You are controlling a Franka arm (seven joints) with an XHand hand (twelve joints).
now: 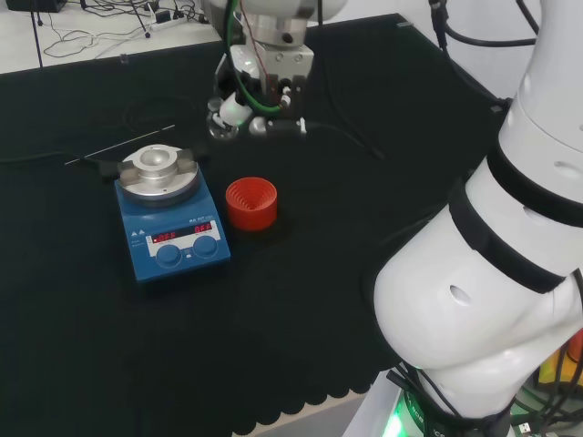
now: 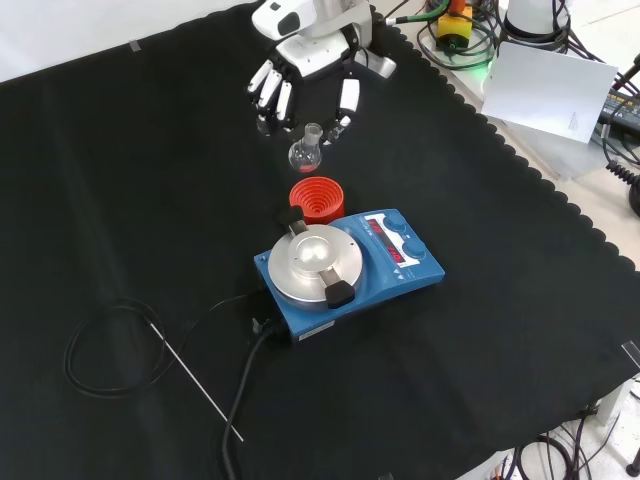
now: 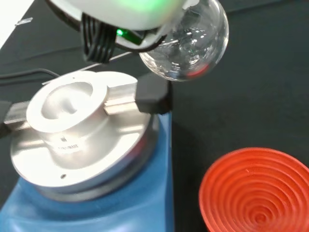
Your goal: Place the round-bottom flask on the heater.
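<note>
Flask: round-bottom flask [image 2: 306,151], clear glass, small; by the front view it sits just beyond the red ribbed stand [image 2: 317,198] and not in it, right under the robot hand.
Flask, wrist view: the bulb [image 3: 190,46] hangs close to the camera and above the heater's plate, so you may judge it carried rather than resting; no view settles whether it clears the worktop [image 2: 120,200].
Handling: light, stiff and breakable, going by its look; smooth glass will slip. Its round base will not stand alone on a flat surface.
Where to hold: take it at the neck [image 2: 313,132], or cup the bulb from both sides; keep the neck upright.
Robot hand: robot hand [image 2: 300,85] points fingers down around the neck, partly curled, with fingers on one side and thumb on the other. You can take this as a pinch on the neck, though contact is hard to see through clear glass.
Heater: blue heater [image 1: 173,232] with a dished metal block [image 2: 317,262] on top, bare, beside the stand.
</note>
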